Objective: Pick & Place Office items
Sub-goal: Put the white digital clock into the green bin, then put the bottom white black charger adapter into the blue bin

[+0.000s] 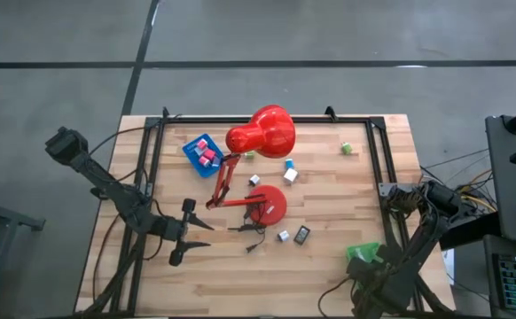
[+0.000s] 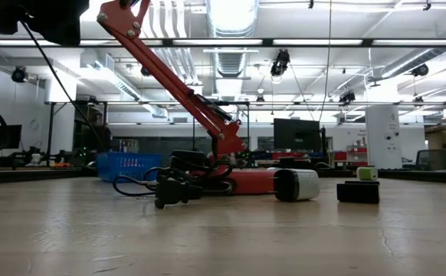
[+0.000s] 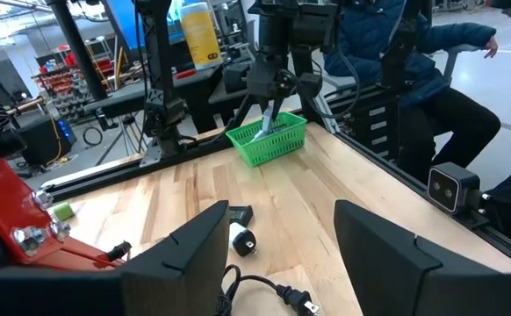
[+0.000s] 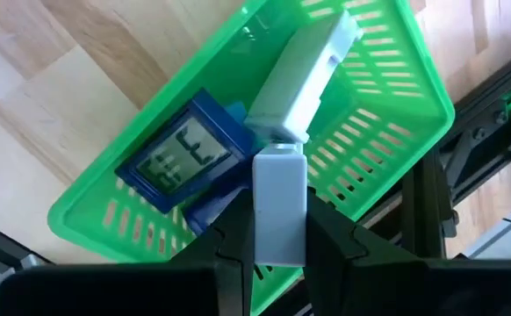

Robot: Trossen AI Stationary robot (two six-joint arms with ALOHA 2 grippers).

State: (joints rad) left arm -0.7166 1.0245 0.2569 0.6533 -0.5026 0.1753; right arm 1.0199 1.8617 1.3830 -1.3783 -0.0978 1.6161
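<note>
Right wrist view: white block (image 4: 280,206) between fingers (image 4: 235,241).

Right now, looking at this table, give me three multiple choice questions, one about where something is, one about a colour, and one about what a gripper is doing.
1. Where does the green basket sit in the high view?
A. At the table's right edge, by the right arm
B. Under the lamp's shade
C. At the table's left edge

2. What colour is the desk lamp?
A. Blue
B. Red
C. White

3. What is the right gripper doing?
A. Resting open on bare wood
B. Gripping the lamp's cord
C. Clamped on a white block over the green basket

Answers:
1 A, the high view shows it near the right arm's base.
2 B, its shade, arm and base are all red.
3 C, the right wrist view shows the fingers pinching the white block above the basket.
</note>
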